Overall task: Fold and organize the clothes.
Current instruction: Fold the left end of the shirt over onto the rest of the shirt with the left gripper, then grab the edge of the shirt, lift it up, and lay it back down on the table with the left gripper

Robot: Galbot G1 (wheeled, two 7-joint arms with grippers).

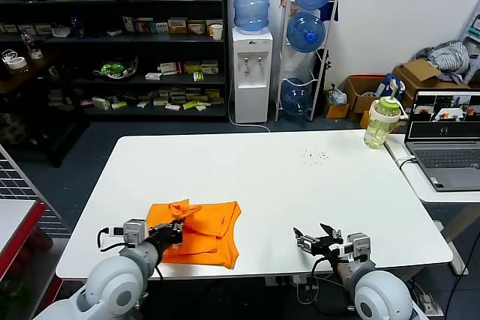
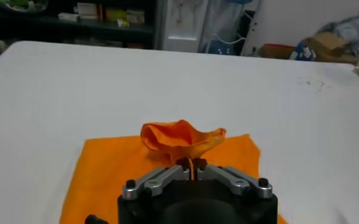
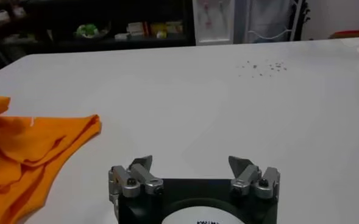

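The orange T-shirt [image 1: 201, 234] lies folded on the white table [image 1: 270, 185] near its front left edge. My left gripper [image 1: 174, 231] is shut on a fold of the shirt's near left part, and the pinched cloth bunches up in front of it in the left wrist view [image 2: 180, 139]. My right gripper [image 1: 311, 240] is open and empty, low over the table's front right, well apart from the shirt. The shirt's right edge shows in the right wrist view [image 3: 27, 152]. No lettering is visible on the shirt.
A green-lidded bottle [image 1: 382, 121] stands at the table's far right corner, and a laptop [image 1: 448, 140] sits on a side table beyond it. Dark specks [image 1: 313, 157] dot the tabletop. Shelves and a water dispenser [image 1: 251, 50] stand behind.
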